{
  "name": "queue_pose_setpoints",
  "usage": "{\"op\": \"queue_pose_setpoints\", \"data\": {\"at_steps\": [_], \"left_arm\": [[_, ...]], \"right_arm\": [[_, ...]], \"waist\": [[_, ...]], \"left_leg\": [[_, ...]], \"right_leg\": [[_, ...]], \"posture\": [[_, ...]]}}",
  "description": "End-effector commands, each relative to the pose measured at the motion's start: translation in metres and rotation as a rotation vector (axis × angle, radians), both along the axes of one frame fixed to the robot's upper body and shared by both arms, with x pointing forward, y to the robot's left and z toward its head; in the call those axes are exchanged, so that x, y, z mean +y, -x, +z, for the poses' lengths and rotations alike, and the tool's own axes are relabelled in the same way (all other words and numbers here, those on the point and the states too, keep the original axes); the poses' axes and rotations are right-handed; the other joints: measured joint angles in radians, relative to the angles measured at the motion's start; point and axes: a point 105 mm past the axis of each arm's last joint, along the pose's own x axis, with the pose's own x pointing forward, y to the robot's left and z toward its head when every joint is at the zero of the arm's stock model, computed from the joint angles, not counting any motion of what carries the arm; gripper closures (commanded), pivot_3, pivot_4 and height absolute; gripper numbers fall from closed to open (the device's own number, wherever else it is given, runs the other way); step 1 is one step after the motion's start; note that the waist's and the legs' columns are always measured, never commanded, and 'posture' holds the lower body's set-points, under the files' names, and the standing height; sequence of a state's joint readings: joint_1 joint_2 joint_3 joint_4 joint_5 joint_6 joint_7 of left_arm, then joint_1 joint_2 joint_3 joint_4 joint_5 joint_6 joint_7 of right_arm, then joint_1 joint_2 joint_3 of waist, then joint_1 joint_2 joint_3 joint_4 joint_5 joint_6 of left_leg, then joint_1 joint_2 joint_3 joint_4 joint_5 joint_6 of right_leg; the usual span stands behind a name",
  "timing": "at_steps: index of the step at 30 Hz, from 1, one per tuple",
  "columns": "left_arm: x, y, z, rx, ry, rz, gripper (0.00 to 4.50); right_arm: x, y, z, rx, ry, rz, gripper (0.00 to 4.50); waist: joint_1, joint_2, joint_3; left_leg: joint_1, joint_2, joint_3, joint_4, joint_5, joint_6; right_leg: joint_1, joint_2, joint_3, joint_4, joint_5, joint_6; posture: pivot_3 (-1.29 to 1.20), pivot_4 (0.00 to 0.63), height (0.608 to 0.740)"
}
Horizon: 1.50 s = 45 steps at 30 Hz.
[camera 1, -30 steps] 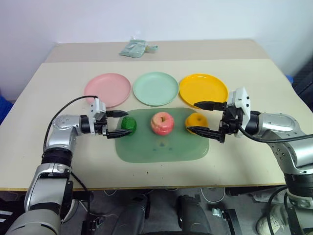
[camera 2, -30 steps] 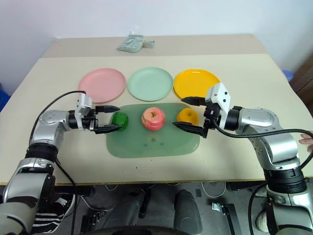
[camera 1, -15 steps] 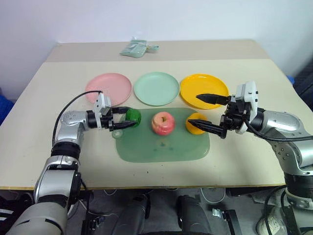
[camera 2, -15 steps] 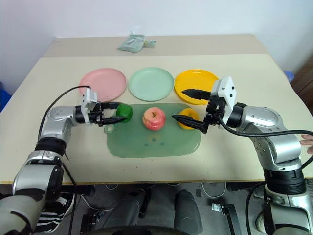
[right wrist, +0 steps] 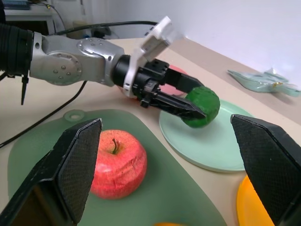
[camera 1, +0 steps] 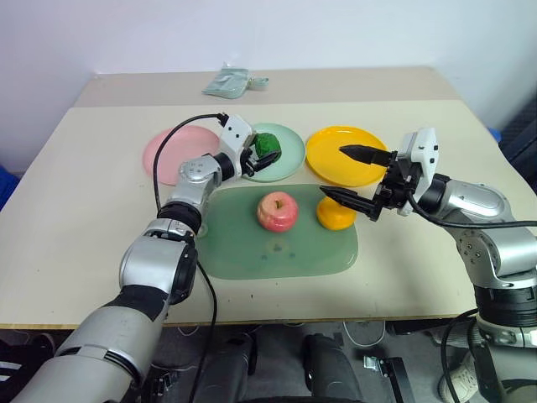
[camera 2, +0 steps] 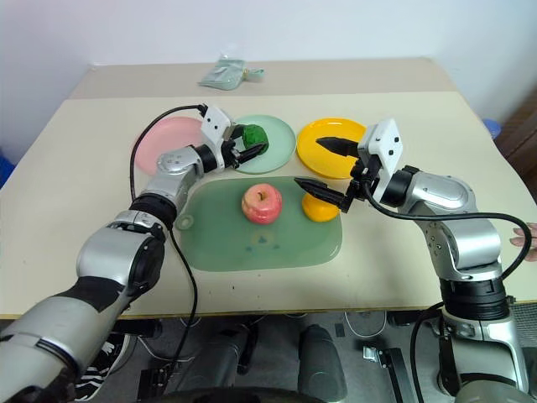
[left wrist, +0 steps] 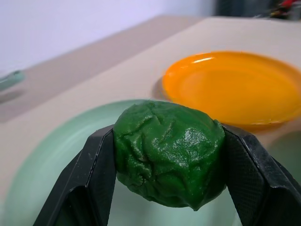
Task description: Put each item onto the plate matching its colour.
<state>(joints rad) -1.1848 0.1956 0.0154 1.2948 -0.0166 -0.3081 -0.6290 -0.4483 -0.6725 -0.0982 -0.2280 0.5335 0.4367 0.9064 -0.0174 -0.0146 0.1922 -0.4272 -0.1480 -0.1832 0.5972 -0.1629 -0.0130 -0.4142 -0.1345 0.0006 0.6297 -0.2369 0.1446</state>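
The left pincer (camera 1: 263, 153) is clamped on the bumpy dark green fruit (camera 1: 268, 144), both black fingers (left wrist: 87, 179) pressed against its sides, and it holds the fruit in the air over the mint green plate (camera 1: 281, 156), clear of the plate's surface. Taking that plate as the landmark: the pink plate (camera 1: 172, 153) lies just beside it on the left, the yellow-orange plate (camera 1: 346, 155) just beside it on the right, all 3 in a row on the bench (camera 1: 75, 210). The translucent green mat (camera 1: 277, 252) lies just in front of the mint green plate, and on it sit the pink-red apple (camera 1: 278, 211) and, further right, the orange (camera 1: 336, 214). The right pincer (camera 1: 348, 175) is spread wide and grips nothing, hovering right of the plate, 1 finger above the yellow-orange plate, the other near the orange. A green packet (camera 1: 232, 82) lies behind the plate, near the bench's far edge.
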Motion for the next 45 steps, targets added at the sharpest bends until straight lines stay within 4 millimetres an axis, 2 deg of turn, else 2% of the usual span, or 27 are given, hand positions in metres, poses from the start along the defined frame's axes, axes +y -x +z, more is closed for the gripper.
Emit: {"op": "queue_pose_setpoints", "data": {"at_steps": [1, 2, 4, 9, 11, 14, 15, 18, 20, 22, 25, 27, 31, 37, 43, 45], "left_arm": [[0.004, -0.011, 0.018, -0.045, 0.003, 0.116, 0.43], [0.005, -0.012, 0.018, -0.044, 0.002, 0.135, 0.04], [0.004, -0.012, 0.020, -0.058, 0.002, 0.141, 0.04], [-0.006, -0.004, 0.035, -0.093, 0.077, 0.026, 0.04], [-0.010, 0.004, 0.041, -0.101, 0.117, -0.086, 0.04], [-0.017, 0.028, 0.047, -0.081, 0.191, -0.364, 0.04], [-0.017, 0.040, 0.043, -0.046, 0.185, -0.501, 0.04], [-0.009, 0.070, 0.035, 0.018, 0.165, -0.774, 0.04], [0.002, 0.083, 0.036, 0.064, 0.180, -0.868, 0.04], [0.010, 0.088, 0.037, 0.111, 0.187, -0.890, 0.04], [0.022, 0.092, 0.015, 0.132, 0.021, -0.856, 0.04], [0.024, 0.095, 0.005, 0.137, -0.030, -0.853, 0.04], [0.016, 0.101, -0.002, 0.055, -0.083, -0.876, 0.04], [0.000, 0.103, -0.020, 0.051, -0.137, -0.875, 0.04], [-0.004, 0.096, -0.050, -0.007, -0.310, -0.785, 0.04], [-0.006, 0.094, -0.050, -0.035, -0.317, -0.774, 0.59]], "right_arm": [[-0.002, 0.005, 0.012, -0.060, -0.003, -0.009, 0.00], [-0.002, 0.005, 0.012, -0.061, -0.001, -0.012, 0.00], [-0.004, 0.005, 0.012, -0.064, 0.003, -0.020, 0.00], [-0.005, 0.006, 0.012, -0.063, 0.003, -0.029, 0.00], [-0.006, 0.006, 0.012, -0.062, 0.003, -0.031, 0.00], [-0.006, 0.005, 0.012, -0.062, 0.002, -0.033, 0.00], [-0.006, 0.005, 0.012, -0.062, 0.006, -0.033, 0.00], [-0.007, 0.004, 0.012, -0.061, 0.009, -0.032, 0.00], [-0.007, 0.003, 0.012, -0.061, 0.009, -0.030, 0.00], [-0.006, 0.003, 0.012, -0.060, 0.011, -0.028, 0.00], [-0.007, 0.004, 0.012, -0.058, 0.011, -0.026, 0.00], [-0.007, 0.005, 0.011, -0.057, 0.013, -0.026, 0.00], [-0.006, 0.011, 0.002, -0.022, 0.051, 0.005, 0.00], [-0.007, 0.018, -0.002, 0.000, 0.071, 0.028, 0.00], [-0.007, 0.016, 0.001, -0.014, 0.063, 0.015, 0.00], [-0.007, 0.015, 0.002, -0.015, 0.061, 0.011, 0.00]], "waist": [[0.002, 0.000, 0.000], [0.003, 0.000, 0.000], [0.004, 0.000, 0.000], [0.004, 0.000, 0.000], [0.002, 0.000, 0.000], [0.001, 0.000, 0.000], [0.001, 0.000, 0.000], [-0.007, 0.001, 0.000], [-0.013, 0.001, 0.000], [-0.020, 0.001, 0.000], [-0.020, 0.001, 0.000], [-0.019, 0.001, -0.001], [-0.008, 0.001, -0.001], [0.004, 0.001, -0.001], [0.003, 0.001, -0.001], [0.005, 0.001, -0.001]], "left_leg": [[0.000, 0.000, 0.000, 0.000, 0.000, 0.000], [0.000, 0.000, 0.000, 0.000, 0.000, 0.000], [0.000, 0.000, 0.000, 0.000, 0.000, 0.000], [0.000, -0.001, 0.000, 0.000, 0.000, 0.000], [0.000, -0.001, 0.000, 0.000, 0.000, 0.000], [0.000, 0.000, 0.002, 0.000, 0.000, 0.000], [0.000, 0.000, 0.002, 0.000, 0.000, 0.000], [0.000, 0.000, 0.004, 0.000, 0.000, 0.000], [0.001, 0.000, 0.004, 0.000, 0.000, 0.000], [0.001, 0.000, 0.001, 0.000, 0.000, 0.000], [0.001, 0.000, -0.001, 0.000, 0.000, 0.000], [0.001, 0.000, -0.001, 0.000, 0.000, 0.000], [0.001, 0.000, -0.002, 0.000, 0.000, 0.000], [0.001, 0.000, -0.001, 0.001, 0.000, 0.000], [0.001, 0.000, -0.001, 0.000, 0.000, 0.000], [0.001, 0.000, -0.001, 0.001, 0.000, 0.000]], "right_leg": [[0.000, 0.000, 0.000, 0.000, 0.000, 0.000], [0.000, 0.000, 0.000, 0.000, 0.000, 0.000], [0.000, 0.000, 0.000, 0.000, 0.000, 0.000], [0.001, 0.000, 0.000, 0.000, 0.000, 0.001], [0.001, 0.000, 0.000, 0.000, 0.000, 0.001], [0.000, 0.000, 0.000, 0.000, 0.000, 0.001], [0.000, 0.000, 0.000, 0.000, 0.000, 0.001], [0.001, 0.000, 0.000, 0.000, 0.000, 0.000], [0.000, 0.000, 0.000, 0.000, 0.001, 0.000], [0.000, 0.001, 0.000, 0.001, 0.001, 0.000], [0.001, 0.001, 0.000, 0.001, 0.001, 0.000], [0.001, 0.001, 0.000, 0.001, 0.001, 0.000], [0.001, 0.000, 0.000, 0.001, 0.001, 0.000], [0.001, 0.000, 0.000, 0.000, 0.001, 0.000], [0.001, 0.000, 0.000, 0.000, 0.001, 0.000], [0.001, 0.000, 0.000, 0.000, 0.001, 0.000]], "posture": [[0.00, 0.150, 0.740], [0.00, 0.150, 0.740], [0.00, 0.150, 0.740], [0.00, 0.150, 0.740], [0.00, 0.150, 0.740], [0.00, 0.150, 0.740], [0.00, 0.150, 0.740], [0.00, 0.150, 0.740], [0.00, 0.150, 0.740], [0.00, 0.150, 0.740], [0.00, 0.150, 0.740], [0.00, 0.150, 0.740], [0.00, 0.150, 0.740], [0.00, 0.150, 0.740], [0.00, 0.150, 0.740], [0.00, 0.150, 0.740]]}}
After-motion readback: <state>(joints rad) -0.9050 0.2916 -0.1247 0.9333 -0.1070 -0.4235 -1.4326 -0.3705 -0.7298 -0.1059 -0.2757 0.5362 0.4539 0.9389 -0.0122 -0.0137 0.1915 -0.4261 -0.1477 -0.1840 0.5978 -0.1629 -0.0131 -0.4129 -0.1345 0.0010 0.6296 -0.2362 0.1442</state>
